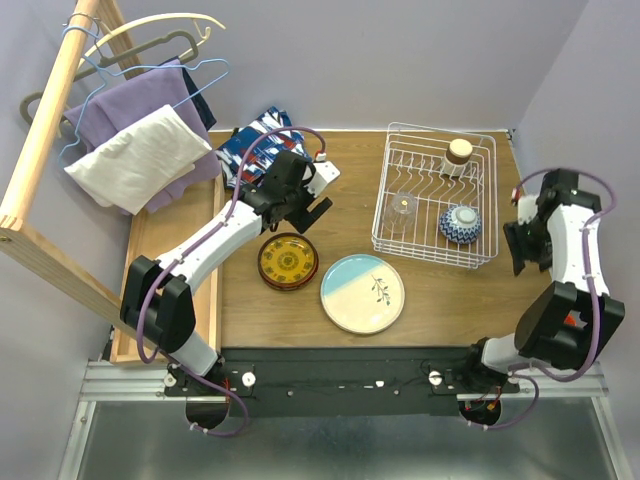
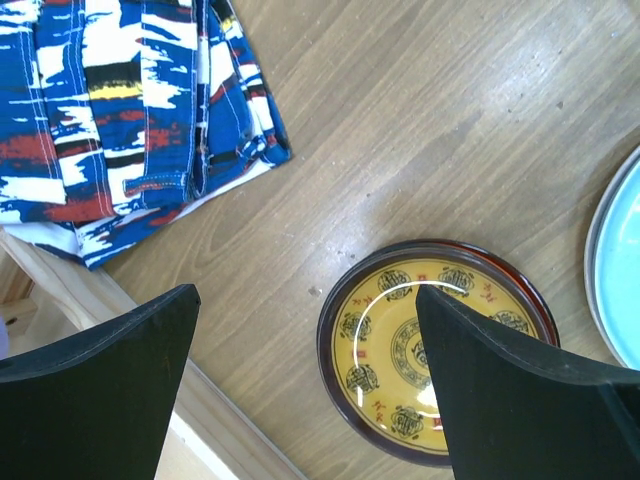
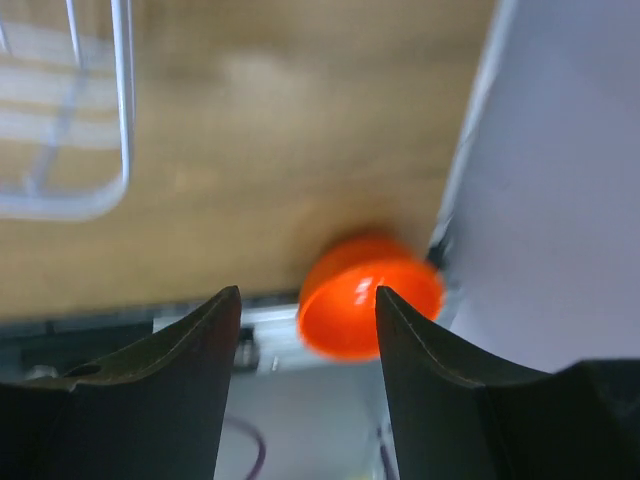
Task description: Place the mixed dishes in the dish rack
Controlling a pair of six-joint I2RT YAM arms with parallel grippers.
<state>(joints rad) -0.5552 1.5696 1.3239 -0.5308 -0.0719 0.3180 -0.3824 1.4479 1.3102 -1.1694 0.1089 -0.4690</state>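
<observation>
Both grippers open, two plates out on the table, orange-red bowl blurred at the far right edge.

The left gripper [image 2: 305, 295] hangs with fingers spread wide and empty over the dark red-yellow plate [image 2: 395, 345], near the patterned cloth [image 2: 130, 120]. The large pale blue-cream plate [image 1: 363, 292] lies just beside it on the table [image 1: 450, 300]. The right gripper [image 3: 307, 292] has its fingers apart, with the orange-red bowl [image 3: 345, 300] beyond them by the wall. The dish rack [image 1: 478, 262] holds the blue-patterned bowl [image 1: 461, 224] and the clear glass [image 1: 405, 205].
</observation>
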